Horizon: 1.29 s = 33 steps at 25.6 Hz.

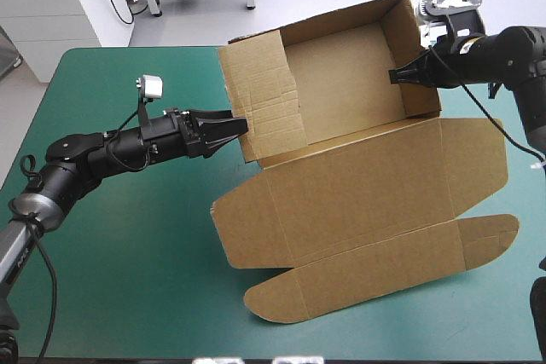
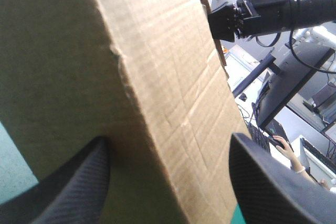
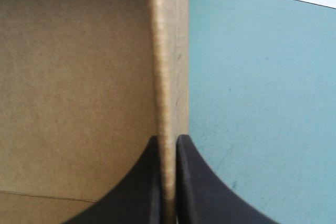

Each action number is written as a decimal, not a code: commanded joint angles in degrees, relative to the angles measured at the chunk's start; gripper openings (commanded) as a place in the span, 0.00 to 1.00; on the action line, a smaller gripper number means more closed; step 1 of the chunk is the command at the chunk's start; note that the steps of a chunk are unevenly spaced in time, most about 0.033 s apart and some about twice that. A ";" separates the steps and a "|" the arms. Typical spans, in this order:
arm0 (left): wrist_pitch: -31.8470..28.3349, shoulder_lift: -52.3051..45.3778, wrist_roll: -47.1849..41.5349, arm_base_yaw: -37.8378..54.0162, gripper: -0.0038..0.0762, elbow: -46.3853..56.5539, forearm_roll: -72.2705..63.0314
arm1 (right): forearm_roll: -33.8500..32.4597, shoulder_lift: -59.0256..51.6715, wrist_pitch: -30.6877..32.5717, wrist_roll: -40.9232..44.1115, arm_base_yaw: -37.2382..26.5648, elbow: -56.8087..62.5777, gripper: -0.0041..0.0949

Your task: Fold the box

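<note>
Brown box (image 1: 341, 125), walls raised, lid flat

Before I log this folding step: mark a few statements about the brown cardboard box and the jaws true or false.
1. The brown cardboard box has side walls raised. True.
2. The right jaws are open, clear of the box. False: they are shut on its right wall.
3. The left jaws are shut. False: they stand open, the left wall between them.
4. The box's lid lies flat on the teal-green table cover. True.
</note>
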 commanded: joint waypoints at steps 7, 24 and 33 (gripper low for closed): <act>-3.71 -1.63 -8.46 -0.08 0.66 -8.11 1.52 | 0.22 -2.24 -4.15 0.61 1.78 -1.58 0.02; -11.21 -1.63 -25.43 -2.55 0.65 -13.77 18.03 | -1.14 -2.24 -8.57 3.36 5.33 -1.58 0.02; -18.42 1.09 -60.79 -15.38 0.65 -28.74 63.03 | -3.03 -2.24 -8.47 5.96 5.33 -1.58 0.02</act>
